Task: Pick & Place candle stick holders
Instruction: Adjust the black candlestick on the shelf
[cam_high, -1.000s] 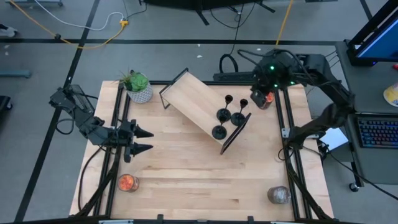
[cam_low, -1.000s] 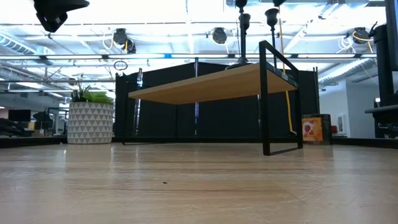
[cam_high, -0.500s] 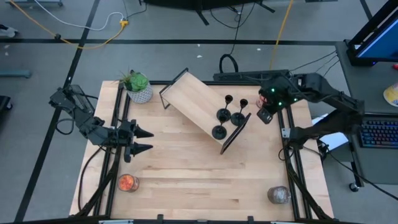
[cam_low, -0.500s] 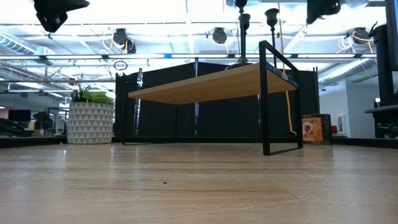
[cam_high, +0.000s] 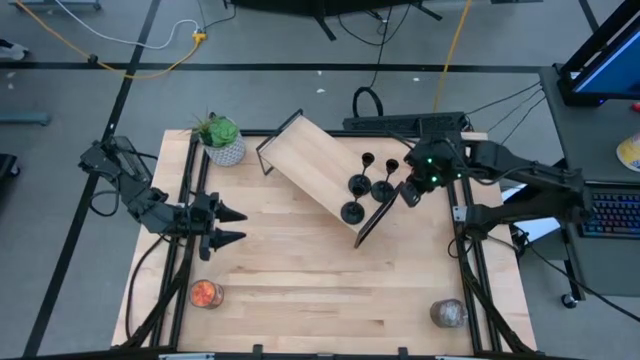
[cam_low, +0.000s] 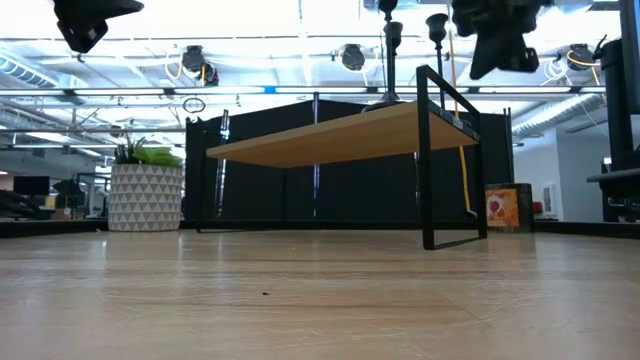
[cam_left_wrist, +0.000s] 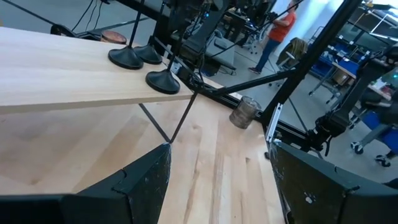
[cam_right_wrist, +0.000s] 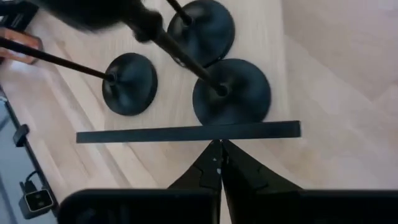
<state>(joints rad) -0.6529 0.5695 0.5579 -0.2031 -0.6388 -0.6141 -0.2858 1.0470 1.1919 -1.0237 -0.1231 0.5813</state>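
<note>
Three matte-black candle stick holders (cam_high: 362, 188) stand on their disc bases on the right end of a small wooden shelf (cam_high: 310, 168) with a black frame. They also show in the right wrist view (cam_right_wrist: 231, 93) and the left wrist view (cam_left_wrist: 163, 81). My right gripper (cam_high: 406, 195) is shut and hovers just off the shelf's right end, above its black frame bar (cam_right_wrist: 186, 134), beside the holders; it touches nothing. My left gripper (cam_high: 238, 226) is open and empty, over the table left of the shelf.
A potted plant (cam_high: 222, 140) stands at the far left corner. A jar with orange filling (cam_high: 205, 293) stands near the front left, and another jar (cam_high: 448, 313) at the front right. Bare wood lies in front of the shelf (cam_high: 320, 290).
My right gripper has come from the table's far right corner toward the shelf's right end and the holders, going nearer and down; it now shows in the low view. The holders and my left gripper have kept still.
</note>
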